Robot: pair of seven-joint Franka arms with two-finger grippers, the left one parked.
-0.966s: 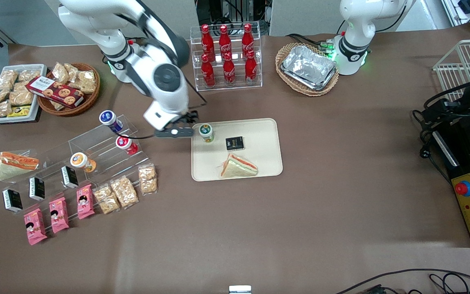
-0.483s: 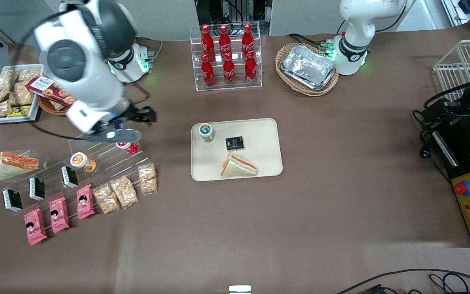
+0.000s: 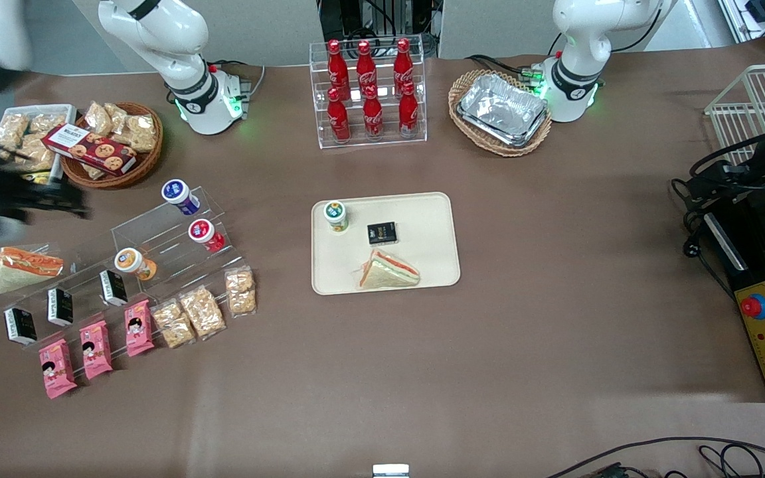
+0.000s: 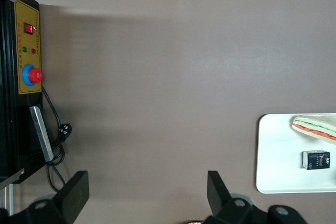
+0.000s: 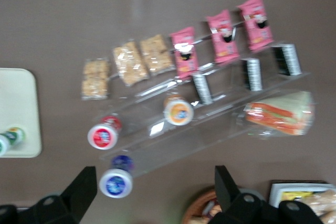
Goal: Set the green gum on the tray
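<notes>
open air above snack display (hand (image 5: 152, 195) apart)

The red bottles (image 3: 369, 89) in the upper middle of the front view carry a white script that looks like Coca-Cola. In the left wrist view, the small black box (image 4: 316, 159) on the tray (image 4: 278, 156) bears a white word, possibly "Face". The white label on the red box (image 3: 90, 147) cannot be read. The gripper (image 5: 154, 174), fingers spread wide, hangs above the snack display and shows no lettering.
</notes>
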